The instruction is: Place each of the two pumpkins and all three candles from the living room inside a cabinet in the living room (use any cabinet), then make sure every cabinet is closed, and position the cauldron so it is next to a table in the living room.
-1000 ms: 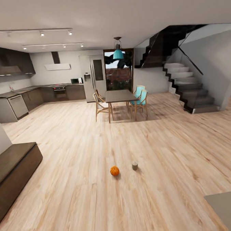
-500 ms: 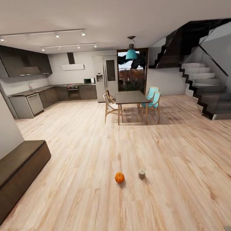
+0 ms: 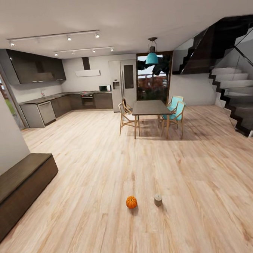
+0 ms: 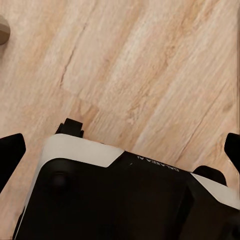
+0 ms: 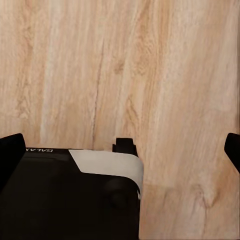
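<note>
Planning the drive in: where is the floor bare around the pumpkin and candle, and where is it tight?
Bare planks lie all round the pumpkin and candle, back to the dining table and across to the cabinet. Tight spots: the narrow gap between those two, and the chairs crowding the dining table.

The light wooden plank floor (image 3: 87,155) carries one orange pumpkin (image 3: 131,202) and, just beside it to the right, a short greyish candle (image 3: 158,200). Both stand apart, upright, on open boards well before the dining furniture.
</note>
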Motion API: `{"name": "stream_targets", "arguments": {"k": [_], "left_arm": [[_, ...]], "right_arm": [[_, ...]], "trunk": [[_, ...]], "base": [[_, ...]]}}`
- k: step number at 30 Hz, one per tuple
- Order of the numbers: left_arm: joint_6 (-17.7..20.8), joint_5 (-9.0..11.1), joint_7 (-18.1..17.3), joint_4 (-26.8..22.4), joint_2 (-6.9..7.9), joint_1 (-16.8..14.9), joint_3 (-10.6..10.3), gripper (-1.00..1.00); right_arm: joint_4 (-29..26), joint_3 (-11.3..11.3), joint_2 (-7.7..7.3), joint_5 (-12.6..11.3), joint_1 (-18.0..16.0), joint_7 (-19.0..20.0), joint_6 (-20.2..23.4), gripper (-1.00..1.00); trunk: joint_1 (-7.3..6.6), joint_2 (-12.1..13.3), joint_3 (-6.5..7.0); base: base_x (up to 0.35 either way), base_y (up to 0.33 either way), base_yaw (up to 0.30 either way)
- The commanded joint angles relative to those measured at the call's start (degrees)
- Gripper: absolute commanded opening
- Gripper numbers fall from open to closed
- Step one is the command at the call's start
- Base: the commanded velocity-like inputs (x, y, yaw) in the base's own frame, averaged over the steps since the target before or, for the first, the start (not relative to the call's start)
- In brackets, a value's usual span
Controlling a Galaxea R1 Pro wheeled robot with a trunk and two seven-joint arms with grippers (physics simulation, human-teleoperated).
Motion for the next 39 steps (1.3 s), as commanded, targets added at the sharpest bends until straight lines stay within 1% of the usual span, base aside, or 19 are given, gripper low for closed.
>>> {"name": "stream_targets", "arguments": {"k": [1,5,10,12,18,39], "left_arm": [[0.4,0.2,0.2,-0.1,-0.01,0.0,0.3,1.00],[0.3,0.2,0.2,-0.1,-0.01,0.0,0.3,1.00],[0.3,0.2,0.2,-0.1,-0.01,0.0,0.3,1.00],[-1.3,0.1,0.2,-0.1,-0.07,0.0,0.2,1.00],[-2.6,0.1,0.2,0.0,-0.10,0.0,0.2,1.00],[-2.8,0.1,0.2,0.0,-0.01,0.0,0.2,1.00]], "right_arm": [[-0.1,0.0,0.00,0.2,0.0,0.0,0.4,1.00],[-0.2,0.0,0.00,0.2,0.0,0.0,0.4,1.00],[-0.1,0.0,0.00,0.3,0.0,0.0,0.4,1.00],[-0.1,0.0,0.00,0.2,0.0,0.0,0.4,1.00],[-0.1,0.0,0.00,0.3,0.0,0.0,0.4,1.00],[-0.1,0.0,0.00,0.3,0.0,0.1,0.4,1.00]], "trunk": [[0.04,-0.1,-0.09],[0.04,-0.1,-0.09],[0.04,-0.1,-0.09],[0.04,-0.1,-0.09],[0.04,-0.1,-0.09],[0.04,-0.1,-0.09]], "base": [[0.273,-0.238,0.282],[0.243,-0.215,0.287],[0.080,-0.056,0.290],[0.008,-0.005,0.291],[0.002,-0.002,0.291],[0.000,-0.008,0.291]]}}
